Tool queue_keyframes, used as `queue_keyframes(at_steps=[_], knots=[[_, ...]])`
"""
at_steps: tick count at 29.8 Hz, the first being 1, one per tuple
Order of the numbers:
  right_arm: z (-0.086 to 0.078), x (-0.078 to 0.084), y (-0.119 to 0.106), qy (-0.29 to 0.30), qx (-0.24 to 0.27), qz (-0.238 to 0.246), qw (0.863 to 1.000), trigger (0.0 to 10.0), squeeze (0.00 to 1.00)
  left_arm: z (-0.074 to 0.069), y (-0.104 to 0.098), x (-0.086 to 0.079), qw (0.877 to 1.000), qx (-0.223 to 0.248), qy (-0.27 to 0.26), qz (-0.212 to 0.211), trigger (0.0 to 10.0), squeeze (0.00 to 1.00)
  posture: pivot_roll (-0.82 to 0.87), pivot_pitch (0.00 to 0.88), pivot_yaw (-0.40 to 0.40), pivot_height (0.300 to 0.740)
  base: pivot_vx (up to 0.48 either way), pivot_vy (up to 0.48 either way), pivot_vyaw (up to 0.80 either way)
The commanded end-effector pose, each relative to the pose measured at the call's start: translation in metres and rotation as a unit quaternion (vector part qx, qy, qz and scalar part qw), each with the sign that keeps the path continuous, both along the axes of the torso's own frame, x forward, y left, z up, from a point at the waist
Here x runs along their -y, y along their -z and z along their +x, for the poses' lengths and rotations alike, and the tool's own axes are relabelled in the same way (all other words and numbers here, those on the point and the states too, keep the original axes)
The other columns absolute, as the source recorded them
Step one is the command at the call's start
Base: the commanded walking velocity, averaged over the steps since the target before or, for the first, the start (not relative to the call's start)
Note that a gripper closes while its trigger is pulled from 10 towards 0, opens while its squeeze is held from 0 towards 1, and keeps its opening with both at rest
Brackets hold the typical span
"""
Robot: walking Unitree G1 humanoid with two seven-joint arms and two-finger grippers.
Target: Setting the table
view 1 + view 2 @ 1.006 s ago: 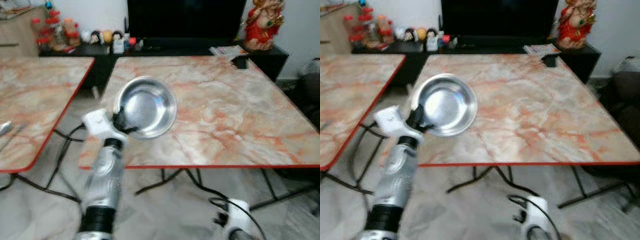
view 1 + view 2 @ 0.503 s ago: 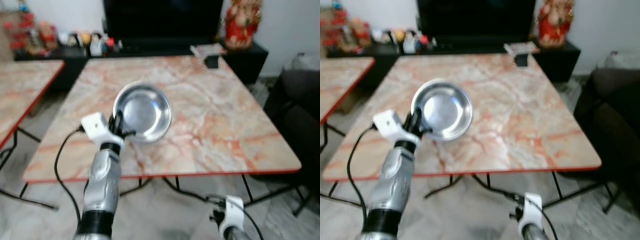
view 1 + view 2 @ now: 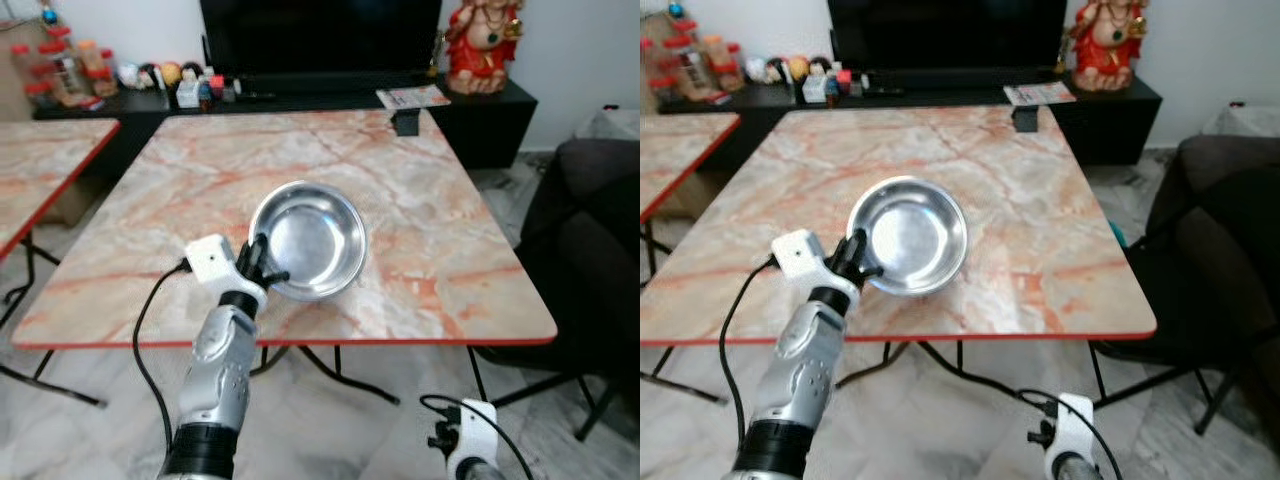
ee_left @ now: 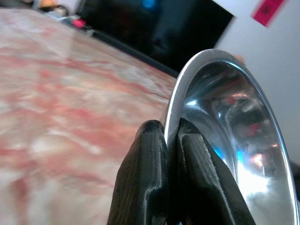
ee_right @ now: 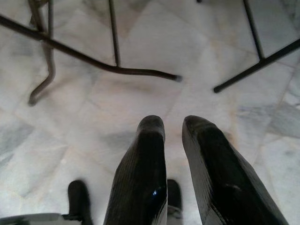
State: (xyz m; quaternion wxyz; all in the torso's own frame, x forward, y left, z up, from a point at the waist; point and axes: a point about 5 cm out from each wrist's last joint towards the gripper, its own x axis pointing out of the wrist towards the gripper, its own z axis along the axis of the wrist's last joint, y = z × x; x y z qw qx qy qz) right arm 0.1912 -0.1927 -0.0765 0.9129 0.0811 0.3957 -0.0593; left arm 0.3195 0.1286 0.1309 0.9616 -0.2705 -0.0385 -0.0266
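Eye views: left gripper (image 3: 256,268) pinching near rim of round shiny steel bowl (image 3: 310,240), held over near edge of pink marble table with red trim (image 3: 440,250). Left wrist view: fingers (image 4: 143,187) clamped either side of bowl rim. Right wrist view: right gripper (image 5: 173,129) down by the pale tiled floor (image 5: 140,93), narrow gap, holding nothing.

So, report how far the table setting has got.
Nothing is laid yet: the marble table carries only a small dark object at its far edge. In hand: the left gripper pinches the steel bowl by its rim above the table. The right gripper hangs idle. Left: setting the bowl down.
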Motion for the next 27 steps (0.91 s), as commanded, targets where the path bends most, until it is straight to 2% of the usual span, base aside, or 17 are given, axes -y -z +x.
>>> queue_keyframes(at_steps=[1,4,6,10,12,14,18,23,27], knots=[[-0.001,0.0,0.0,0.004,-0.002,0.001,1.0,10.0,0.0,0.008,0.0,0.004,0.999,-0.029,0.006,-0.033,10.0,0.0,0.01,0.0,0.027,0.74,0.0,0.0,0.0],[-0.002,-0.002,0.001,0.003,-0.003,0.002,1.0,10.0,0.0,0.013,0.005,0.012,0.995,-0.067,0.026,-0.068,10.0,0.0,0.01,0.0,0.03,0.74,0.0,0.0,0.0],[-0.002,-0.003,0.002,0.003,-0.004,0.003,1.0,10.0,0.0,0.016,0.006,0.027,0.989,-0.098,0.061,-0.095,10.0,0.0,0.01,0.0,0.032,0.74,0.0,0.0,0.0],[-0.002,-0.003,0.002,0.003,-0.004,0.003,1.0,10.0,0.0,0.017,0.007,0.029,0.987,-0.105,0.067,-0.1,10.0,0.0,0.01,0.0,0.032,0.74,0.0,0.0,0.0],[-0.002,-0.004,0.002,0.006,-0.003,0.006,1.0,10.0,0.0,0.021,0.002,0.042,0.985,-0.102,0.078,-0.117,10.0,0.0,0.0,0.0,0.046,0.74,0.0,0.0,0.0],[-0.003,-0.005,0.002,0.008,-0.003,0.007,1.0,10.0,0.0,0.027,-0.002,0.05,0.984,-0.103,0.072,-0.123,10.0,0.0,0.0,0.0,0.05,0.74,0.0,0.0,0.0],[-0.003,-0.005,0.002,0.01,-0.003,0.008,1.0,10.0,0.0,0.034,-0.005,0.05,0.986,-0.114,0.049,-0.115,10.0,0.0,0.0,0.0,0.05,0.74,0.0,0.0,0.0],[-0.004,-0.005,0.003,0.008,-0.005,0.007,1.0,10.0,0.0,0.041,-0.007,0.05,0.98,-0.135,0.035,-0.142,10.0,0.0,0.0,0.0,0.048,0.74,0.0,0.0,0.0],[-0.005,-0.006,0.003,0.008,-0.004,0.007,1.0,10.0,0.0,0.047,-0.009,0.059,0.972,-0.154,0.034,-0.173,10.0,0.0,-0.01,0.0,0.054,0.74,0.0,0.0,0.0]])
